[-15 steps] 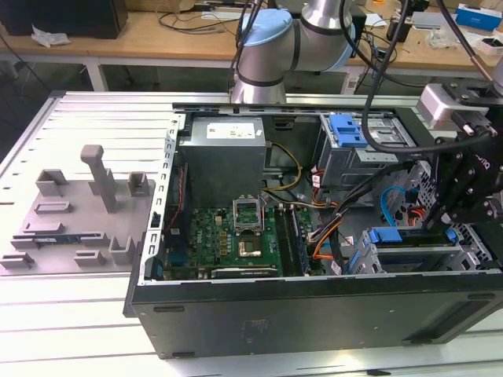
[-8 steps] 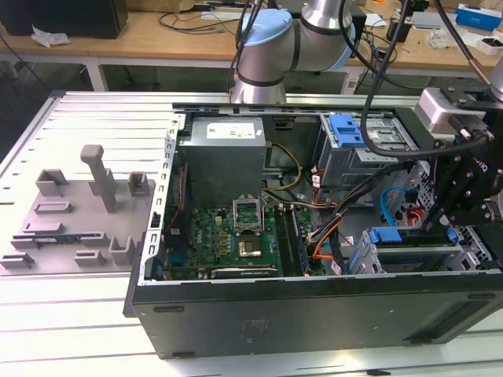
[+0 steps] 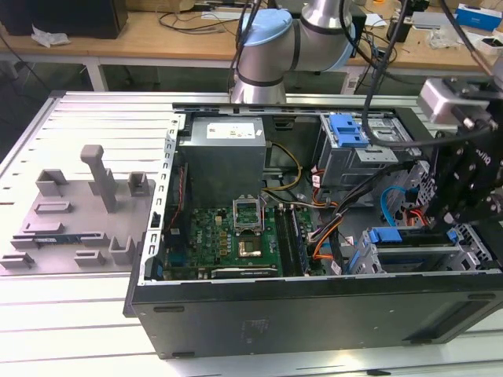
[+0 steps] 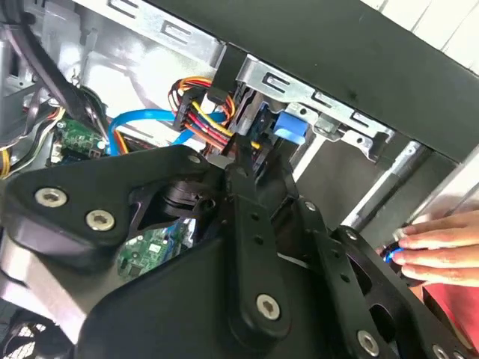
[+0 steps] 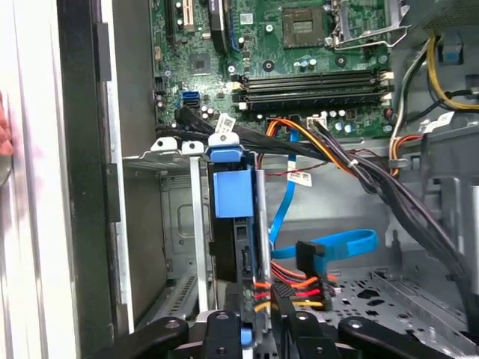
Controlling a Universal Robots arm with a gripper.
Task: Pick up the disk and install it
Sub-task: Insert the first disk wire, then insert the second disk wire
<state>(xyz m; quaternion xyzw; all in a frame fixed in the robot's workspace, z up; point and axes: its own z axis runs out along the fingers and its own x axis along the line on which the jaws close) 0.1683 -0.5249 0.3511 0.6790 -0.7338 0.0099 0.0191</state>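
- The gripper (image 3: 452, 228) is hanging over the open computer case (image 3: 314, 314), at the drive bay on the exterior view's right, close to the case's near wall.
- The disk (image 5: 233, 217) is sitting on edge inside that bay; in the first wrist view its blue bracket is facing the camera, with its long axis running from the gripper (image 5: 258, 329) toward the green circuit board (image 5: 284, 45).
- So the disk is lying straight ahead of the fingertips, in line with them, with the orange and red cables (image 5: 299, 288) just beside.
- The fingers are part open at the disk's near end, but I cannot tell whether they are truly clamping it.
- A person's hand (image 4: 441, 247) is resting outside the case wall.
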